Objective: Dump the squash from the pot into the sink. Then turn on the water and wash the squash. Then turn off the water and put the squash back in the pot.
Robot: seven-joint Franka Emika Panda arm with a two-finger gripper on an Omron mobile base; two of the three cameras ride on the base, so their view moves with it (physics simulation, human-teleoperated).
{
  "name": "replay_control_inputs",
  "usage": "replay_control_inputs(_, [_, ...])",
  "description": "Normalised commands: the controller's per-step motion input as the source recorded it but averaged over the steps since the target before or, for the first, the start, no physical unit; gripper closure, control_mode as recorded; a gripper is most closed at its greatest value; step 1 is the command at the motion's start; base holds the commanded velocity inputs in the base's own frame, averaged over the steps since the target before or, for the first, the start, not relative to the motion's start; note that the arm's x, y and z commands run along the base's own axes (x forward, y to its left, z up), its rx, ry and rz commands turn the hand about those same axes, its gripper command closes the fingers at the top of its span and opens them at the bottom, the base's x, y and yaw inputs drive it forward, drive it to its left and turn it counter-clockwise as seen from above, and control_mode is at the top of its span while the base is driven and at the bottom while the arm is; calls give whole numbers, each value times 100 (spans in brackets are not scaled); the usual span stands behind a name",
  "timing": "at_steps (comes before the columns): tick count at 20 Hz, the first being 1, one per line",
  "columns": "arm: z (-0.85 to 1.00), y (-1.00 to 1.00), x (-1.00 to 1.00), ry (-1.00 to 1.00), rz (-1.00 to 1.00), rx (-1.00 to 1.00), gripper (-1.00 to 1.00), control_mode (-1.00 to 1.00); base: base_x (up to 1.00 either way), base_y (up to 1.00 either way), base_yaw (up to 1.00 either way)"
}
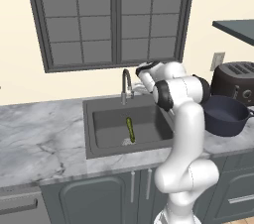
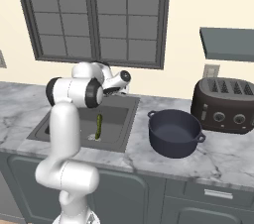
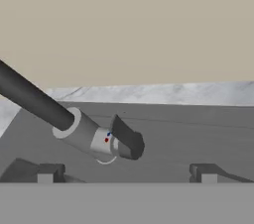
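Reaching over the sink's point(image 1: 94, 134) back edge, the arm aims its released pincer point(image 3: 127, 174) at the faucet point(image 3: 74, 126).

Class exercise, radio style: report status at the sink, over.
Gripper open, empty, facing the faucet handle. Squash lying in the sink, near the drain. Pot upright on the counter beside the toaster. Nothing in the way.

Green squash point(image 1: 130, 130), navy pot point(image 2: 174, 133), grey sink point(image 1: 99, 121)
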Motion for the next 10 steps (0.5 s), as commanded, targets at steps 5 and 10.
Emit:
replay_control_inputs(5, [-24,1,43,0,0,1,-100,-100,0,0,0])
replay_control_inputs(10, [-18,1,39,0,0,1,-100,-100,0,0,0])
